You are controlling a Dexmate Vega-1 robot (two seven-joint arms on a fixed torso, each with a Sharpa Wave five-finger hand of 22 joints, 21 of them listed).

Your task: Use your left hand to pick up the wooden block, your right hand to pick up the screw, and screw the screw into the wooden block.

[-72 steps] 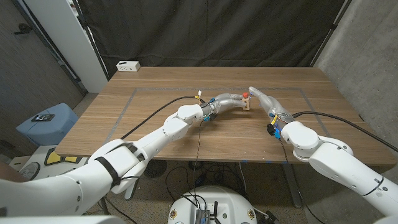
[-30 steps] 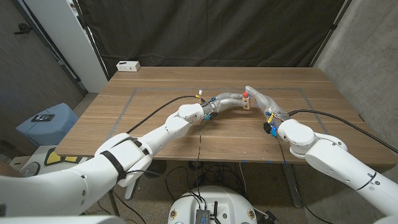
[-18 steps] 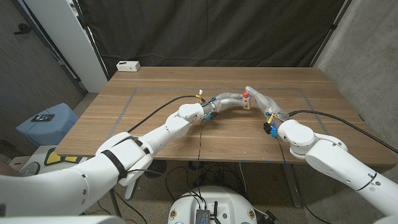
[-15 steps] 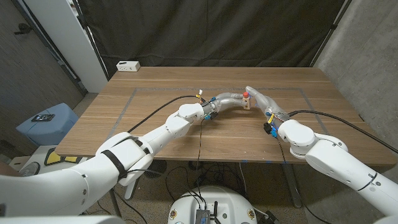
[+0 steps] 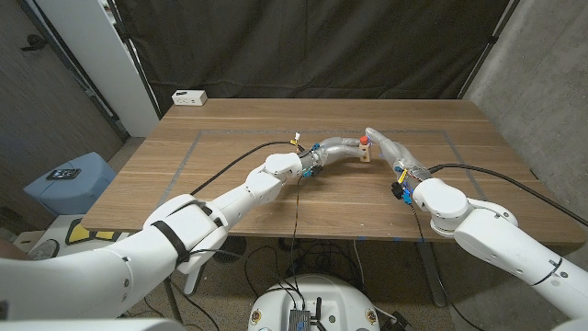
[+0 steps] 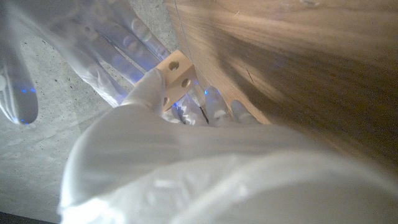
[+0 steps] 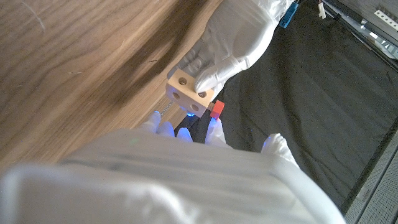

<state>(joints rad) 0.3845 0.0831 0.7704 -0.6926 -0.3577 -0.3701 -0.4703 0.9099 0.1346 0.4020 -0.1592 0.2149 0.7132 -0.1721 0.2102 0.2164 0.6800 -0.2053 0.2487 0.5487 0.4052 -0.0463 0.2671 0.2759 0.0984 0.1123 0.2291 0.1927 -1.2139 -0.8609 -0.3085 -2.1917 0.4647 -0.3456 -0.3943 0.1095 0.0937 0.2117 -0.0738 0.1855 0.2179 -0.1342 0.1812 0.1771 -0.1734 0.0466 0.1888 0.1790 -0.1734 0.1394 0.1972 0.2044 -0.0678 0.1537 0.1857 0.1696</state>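
Table, near edge (image 5: 303, 216): bare wood under both forearms; nothing on it close to the robot.
Right hand (image 5: 390, 149): reaching inward toward the middle of the table, fingertips at the red screw head. The right wrist view puts the fingertips just beside the block; whether they actually pinch the screw I cannot tell.
Left hand (image 5: 335, 148): fingers wrapped round the wooden block, thumb on its top face in the right wrist view; block held above the table, not resting on it.
Wooden block (image 7: 189, 93): pale, with round holes in its faces, gripped by the left hand mid-table, touching the right fingertips' zone.
Screw (image 5: 364, 141): red head showing at the block's top, between the two hands; its shaft is hidden, so depth of seating is unknown.
Risk, slip: a light fingertip hold on the small head could lose it while turning.
Risk, tilt: a skewed shaft would bind in the hole.
Risk, block turning: a loose left grip would let the block spin with the screw.
White box, far corner (image 5: 190, 97): well apart, uninvolved.
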